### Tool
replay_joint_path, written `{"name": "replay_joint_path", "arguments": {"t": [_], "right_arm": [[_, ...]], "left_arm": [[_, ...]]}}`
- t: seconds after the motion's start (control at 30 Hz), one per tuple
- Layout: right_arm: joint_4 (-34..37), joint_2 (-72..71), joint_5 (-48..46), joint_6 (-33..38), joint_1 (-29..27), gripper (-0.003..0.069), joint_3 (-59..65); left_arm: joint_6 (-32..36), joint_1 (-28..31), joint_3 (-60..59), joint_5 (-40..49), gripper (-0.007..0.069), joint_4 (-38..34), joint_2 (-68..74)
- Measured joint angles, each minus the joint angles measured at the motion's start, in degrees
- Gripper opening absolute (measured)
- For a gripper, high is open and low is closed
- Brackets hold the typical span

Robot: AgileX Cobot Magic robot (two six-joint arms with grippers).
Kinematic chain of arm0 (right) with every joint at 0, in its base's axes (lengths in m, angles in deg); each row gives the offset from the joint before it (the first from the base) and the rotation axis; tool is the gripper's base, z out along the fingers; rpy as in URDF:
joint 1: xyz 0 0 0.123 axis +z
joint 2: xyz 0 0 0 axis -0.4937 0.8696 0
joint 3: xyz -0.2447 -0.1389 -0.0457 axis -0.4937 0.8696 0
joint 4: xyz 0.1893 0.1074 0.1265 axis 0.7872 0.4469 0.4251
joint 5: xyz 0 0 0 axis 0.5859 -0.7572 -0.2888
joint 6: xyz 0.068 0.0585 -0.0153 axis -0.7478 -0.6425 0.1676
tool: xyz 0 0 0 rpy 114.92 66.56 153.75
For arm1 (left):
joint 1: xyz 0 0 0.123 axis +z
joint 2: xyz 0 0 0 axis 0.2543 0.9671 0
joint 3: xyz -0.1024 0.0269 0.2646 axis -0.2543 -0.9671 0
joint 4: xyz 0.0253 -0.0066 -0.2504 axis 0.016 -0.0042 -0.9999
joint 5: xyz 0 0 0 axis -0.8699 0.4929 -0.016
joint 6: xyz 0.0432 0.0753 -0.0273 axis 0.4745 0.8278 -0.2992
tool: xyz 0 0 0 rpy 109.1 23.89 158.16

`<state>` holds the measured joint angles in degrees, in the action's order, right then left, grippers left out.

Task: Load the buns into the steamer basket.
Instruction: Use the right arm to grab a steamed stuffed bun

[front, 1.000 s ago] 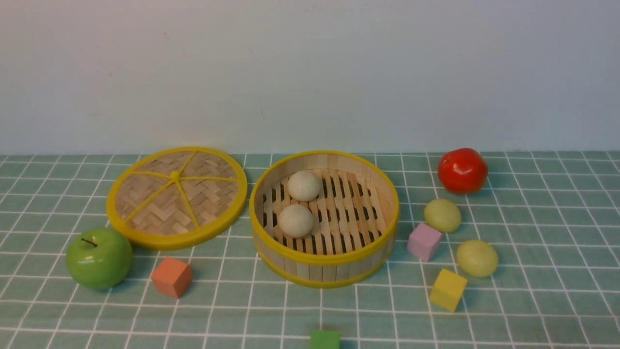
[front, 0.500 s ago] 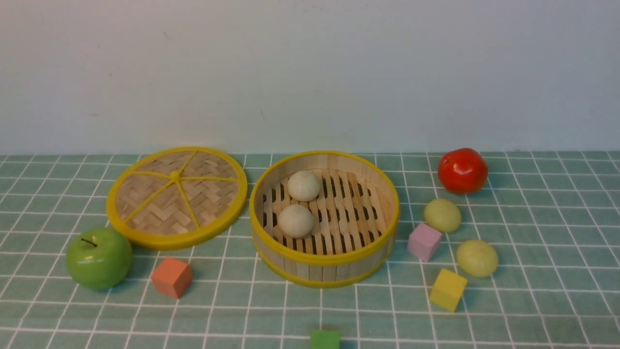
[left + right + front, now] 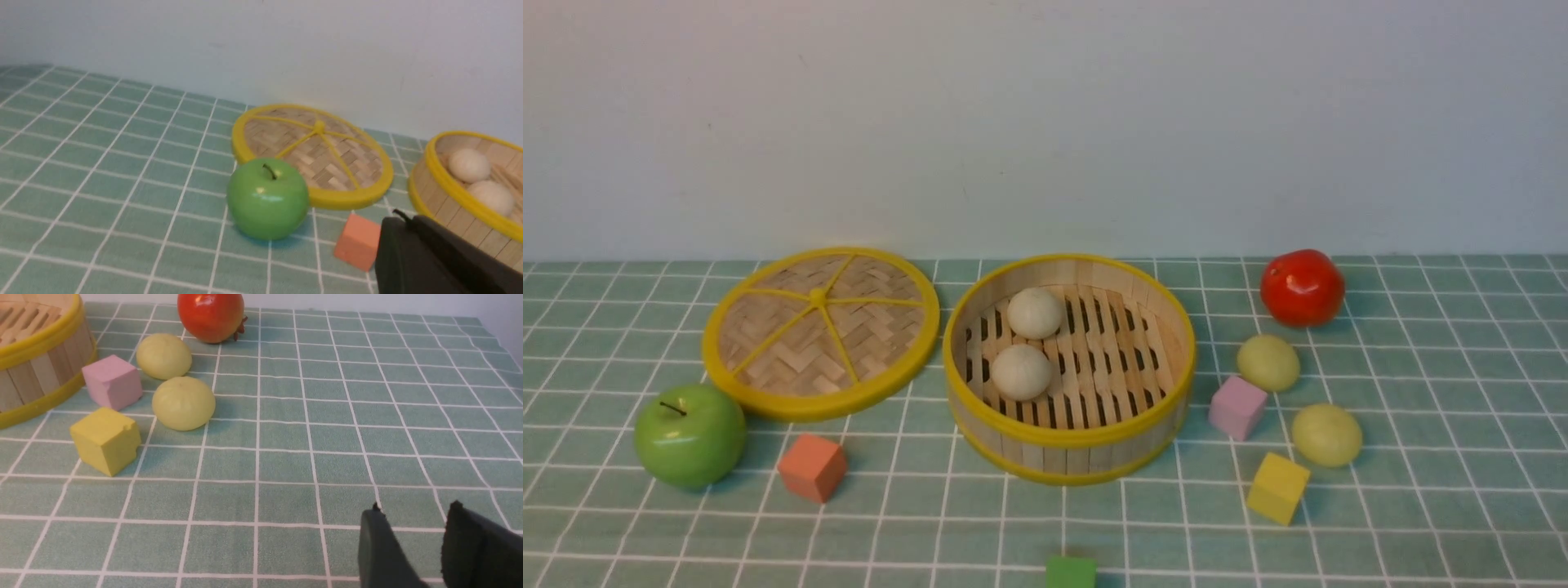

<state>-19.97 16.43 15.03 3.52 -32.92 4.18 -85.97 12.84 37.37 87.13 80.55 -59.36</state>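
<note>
Green checked worktop (image 3: 1421, 523), and upright at its middle the open-topped steamer basket (image 3: 1070, 445). Inside, on the slatted floor toward its left wall: two off-white buns (image 3: 1035, 312) (image 3: 1021, 371), close together. Roughly half done, by that count. Left to move: two yellow-green buns (image 3: 1267, 362) (image 3: 1326, 434), out on the worktop to the right of the basket, near each other but apart.

Round about, none of it wanted: flat woven lid (image 3: 821, 331) just left of the basket; green apple (image 3: 689, 435) at the lid's near edge; red pomegranate (image 3: 1302, 287) behind the farther yellow-green bun. Smaller still: pink cube (image 3: 1237, 407) between basket and those buns, yellow cube (image 3: 1277, 487) just in front of the nearer one, both likely to crowd a grasp from the basket side. Orange cube (image 3: 811, 465) and green cube (image 3: 1070, 572) well clear.

Right gripper (image 3: 414, 508) low over bare worktop, jaws parted, nothing between, well short of the buns. Left gripper (image 3: 402, 218) clenched, empty, facing apple and lid.
</note>
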Motion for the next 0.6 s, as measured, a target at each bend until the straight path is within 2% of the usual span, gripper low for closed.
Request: {"name": "replay_joint_path", "arguments": {"t": [0.23, 0.6], "right_arm": [[0.00, 0.00, 0.00, 0.00, 0.00, 0.0240, 0.00], [0.00, 0.00, 0.00, 0.00, 0.00, 0.0240, 0.00]], "left_arm": [[-5.11, 2.42, -5.39, 7.38, 0.0016, 2.19, -1.61], [-5.76, 2.67, -5.45, 7.71, 0.0029, 2.61, -1.61]]}}
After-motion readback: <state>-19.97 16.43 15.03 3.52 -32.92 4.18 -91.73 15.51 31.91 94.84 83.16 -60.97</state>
